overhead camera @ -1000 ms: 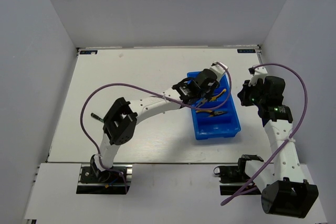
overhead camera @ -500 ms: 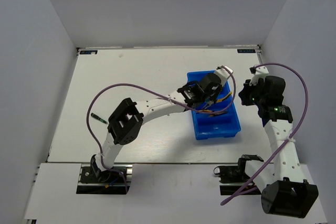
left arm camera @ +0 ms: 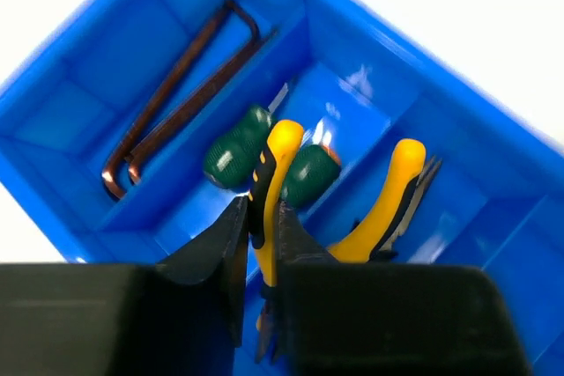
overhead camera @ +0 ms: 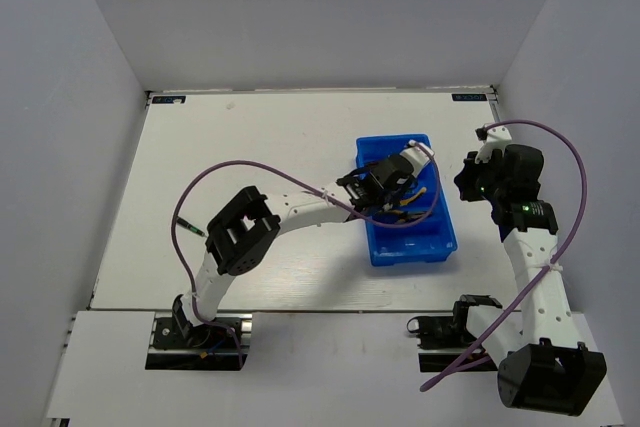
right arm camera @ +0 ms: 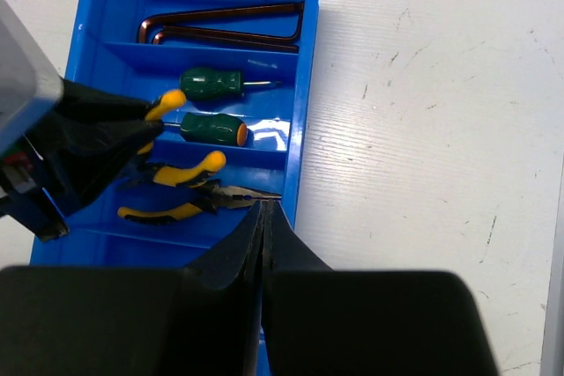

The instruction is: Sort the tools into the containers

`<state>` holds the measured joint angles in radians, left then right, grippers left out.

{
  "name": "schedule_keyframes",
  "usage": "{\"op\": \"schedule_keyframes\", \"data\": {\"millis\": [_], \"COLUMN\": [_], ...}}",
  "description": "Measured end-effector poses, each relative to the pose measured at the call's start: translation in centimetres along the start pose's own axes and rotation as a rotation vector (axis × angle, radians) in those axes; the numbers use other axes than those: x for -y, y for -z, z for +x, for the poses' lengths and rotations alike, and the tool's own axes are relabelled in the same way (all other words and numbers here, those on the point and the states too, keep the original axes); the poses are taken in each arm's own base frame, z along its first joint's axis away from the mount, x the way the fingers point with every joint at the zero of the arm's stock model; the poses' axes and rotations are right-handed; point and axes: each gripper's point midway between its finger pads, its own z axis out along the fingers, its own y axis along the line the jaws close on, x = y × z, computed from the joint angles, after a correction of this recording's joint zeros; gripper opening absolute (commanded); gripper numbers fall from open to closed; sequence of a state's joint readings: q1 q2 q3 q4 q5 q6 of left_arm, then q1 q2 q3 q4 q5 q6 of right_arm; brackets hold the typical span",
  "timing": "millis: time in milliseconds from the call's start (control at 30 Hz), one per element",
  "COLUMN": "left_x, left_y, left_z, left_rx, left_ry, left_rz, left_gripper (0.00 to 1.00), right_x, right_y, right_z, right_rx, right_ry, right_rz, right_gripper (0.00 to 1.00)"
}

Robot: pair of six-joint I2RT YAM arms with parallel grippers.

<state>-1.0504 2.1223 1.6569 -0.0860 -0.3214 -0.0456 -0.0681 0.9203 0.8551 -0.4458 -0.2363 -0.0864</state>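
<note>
The blue tray (overhead camera: 442, 247) stands right of centre. My left gripper (overhead camera: 385, 190) hangs low over its middle, opening around one handle of yellow-and-black pliers (left arm camera: 271, 165), as the left wrist view (left arm camera: 258, 213) shows. Two hex keys (left arm camera: 172, 99) lie in the far compartment. Two green-handled screwdrivers (right arm camera: 211, 84) lie in the second. Another pair of pliers (right arm camera: 181, 209) lies in the third. My right gripper (right arm camera: 264, 206) is shut and empty, hovering over the tray's right rim (right arm camera: 308, 85). A thin green-tipped screwdriver (overhead camera: 188, 224) lies on the table at the far left.
The white table (overhead camera: 260, 137) is walled in grey on three sides. The left arm's purple cable (overhead camera: 240, 162) arches over the table's middle. The tray's nearest compartment (overhead camera: 415, 250) holds nothing I can see.
My left gripper has moved a little nearer and lower over the tray and has begun to open. The right arm has not moved.
</note>
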Motion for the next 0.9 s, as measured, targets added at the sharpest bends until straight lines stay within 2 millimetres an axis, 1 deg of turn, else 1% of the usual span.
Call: {"op": "schedule_keyframes", "data": {"millis": [67,100,133,167,200,233,300,333,367,400,433,467,500,533,567,633,667,733,767,800,833,867,900], "left_x": [0.2,0.3,0.5,0.5,0.6,0.6,0.6,0.6,0.5,0.3,0.1,-0.2,-0.7,-1.5,-2.5,-5.0,-6.7,-10.6,-12.8,-15.2,-17.5,-20.1,-22.0], "left_y": [-0.1,-0.1,-0.1,-0.1,-0.1,-0.1,0.0,0.0,0.1,0.4,0.8,1.3,2.1,3.5,4.8,8.7,10.6,13.9,15.3,16.6,18.0,19.1,20.2], "left_z": [1.3,1.6,1.9,2.0,2.0,1.9,1.8,1.7,1.5,1.1,0.7,0.2,-0.5,-1.1,-1.4,-1.8,-2.0,-1.6,-0.8,0.8,3.1,5.9,9.0], "left_rx": [-0.024,-0.031,-0.037,-0.038,-0.037,-0.036,-0.033,-0.033,-0.029,-0.025,-0.019,-0.010,0.001,0.008,0.010,-0.004,-0.008,-0.016,-0.021,-0.039,-0.074,-0.109,-0.156], "left_ry": [-0.010,-0.012,-0.011,-0.008,-0.013,-0.011,-0.008,-0.008,-0.008,-0.004,0.006,0.025,0.043,0.078,0.118,0.224,0.289,0.425,0.506,0.567,0.624,0.690,0.748], "left_rz": [0.014,0.020,0.028,0.032,0.034,0.034,0.036,0.035,0.032,0.028,0.021,0.008,-0.013,-0.035,-0.066,-0.143,-0.188,-0.288,-0.345,-0.411,-0.482,-0.561,-0.626], "left_gripper": [0.42,0.48,0.54,0.63,0.68,0.69,0.69,0.70,0.68,0.61,0.35,0.21,0.09,0.03,0.00,0.00,0.01,0.10,0.33,0.48,0.59,0.66,0.76], "right_x": [0.0,0.0,0.0,0.0,-0.1,-0.1,-0.1,-0.1,-0.1,-0.2,-0.3,-0.4,-0.5,-0.5,-0.6,-0.9,-1.1,-1.6,-1.9,-2.3,-2.6,-2.8,-3.0], "right_y": [0.0,0.0,0.0,0.0,0.0,0.0,0.0,0.0,0.0,0.1,0.1,0.1,0.2,0.2,0.2,0.3,0.3,0.3,0.3,0.2,0.1,0.0,-0.2], "right_z": [0.0,0.0,0.0,0.0,0.0,0.0,0.0,0.0,0.0,-0.1,-0.1,-0.1,-0.2,-0.2,-0.2,-0.2,-0.1,0.0,0.0,0.1,0.4,0.6,0.8], "right_rx": [0.000,0.000,0.000,0.000,0.001,0.001,0.001,0.002,0.003,0.004,0.005,0.007,0.009,0.010,0.011,0.011,0.010,0.008,0.005,0.001,-0.009,-0.020,-0.030], "right_ry": [0.001,-0.001,0.000,-0.001,0.000,-0.001,-0.001,-0.001,-0.001,-0.001,0.001,0.003,0.006,0.012,0.014,0.019,0.023,0.024,0.025,0.022,0.021,0.021,0.020], "right_rz": [-0.002,-0.002,-0.003,-0.004,-0.004,-0.005,-0.007,-0.010,-0.011,-0.015,-0.019,-0.024,-0.029,-0.033,-0.037,-0.053,-0.065,-0.097,-0.118,-0.138,-0.161,-0.179,-0.191], "right_gripper": [0.09,0.12,0.12,0.14,0.17,0.17,0.21,0.21,0.25,0.25,0.26,0.26,0.21,0.09,0.00,0.00,0.00,0.00,0.08,0.14,0.16,0.17,0.19]}}
